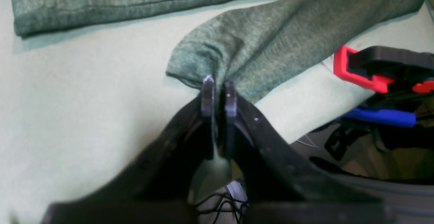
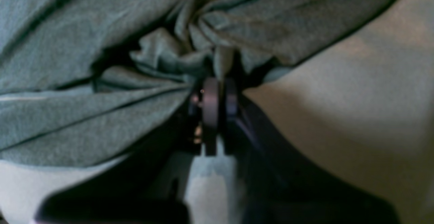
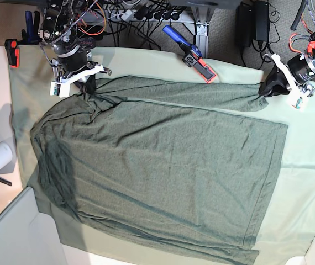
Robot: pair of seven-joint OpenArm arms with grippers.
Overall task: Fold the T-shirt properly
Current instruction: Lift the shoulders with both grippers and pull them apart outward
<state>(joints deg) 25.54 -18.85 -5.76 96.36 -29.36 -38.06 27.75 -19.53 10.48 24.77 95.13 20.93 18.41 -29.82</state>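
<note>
Both grippers pinch the shirt (image 3: 157, 165): left gripper (image 1: 219, 83) clamps the sleeve cuff at its 12 o'clock; right gripper (image 2: 218, 85) grips bunched fabric at 12 o'clock.

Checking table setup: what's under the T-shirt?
A pale green cloth lies under the T-shirt, showing past its edges on all sides. The tabletop beneath the cloth is covered, so it cannot be seen.

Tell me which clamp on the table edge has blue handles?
The clamp at the far edge's middle. Its handles are blue with a red tip. The other clamp, at the far corner beside the right arm, is black and red only.
</note>
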